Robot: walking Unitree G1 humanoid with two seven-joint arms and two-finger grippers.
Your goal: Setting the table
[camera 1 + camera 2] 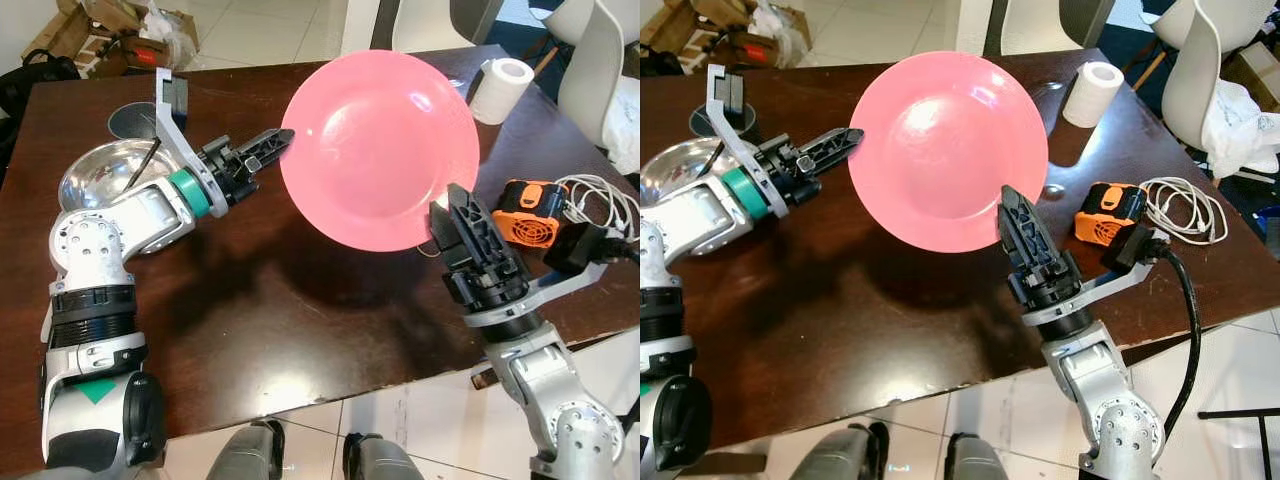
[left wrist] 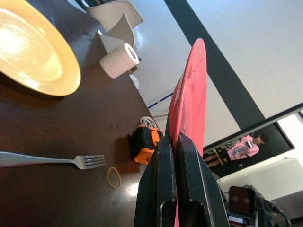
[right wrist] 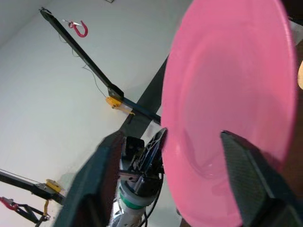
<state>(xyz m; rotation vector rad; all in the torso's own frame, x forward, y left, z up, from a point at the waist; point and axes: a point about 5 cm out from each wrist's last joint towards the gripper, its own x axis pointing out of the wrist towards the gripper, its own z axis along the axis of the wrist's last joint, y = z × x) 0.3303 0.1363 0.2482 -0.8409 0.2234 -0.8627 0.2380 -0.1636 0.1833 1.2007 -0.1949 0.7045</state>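
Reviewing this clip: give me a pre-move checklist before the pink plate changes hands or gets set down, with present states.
1. Left gripper clamped on the pink plate rim: ok.
2. Right gripper open around the plate's opposite edge: ok; fingers spread, no contact seen.
3. Plate lifted off the table: ok.
4. Landing spot free: cannot tell; yellow plate, fork, rubber band lie under it.
5. Orange device and cable away from right arm: not ok, close.

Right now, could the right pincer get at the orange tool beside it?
Probably yes. The right pincer is open beside the pink plate, which the left pincer grips, and the orange tool lies close with bare table between.
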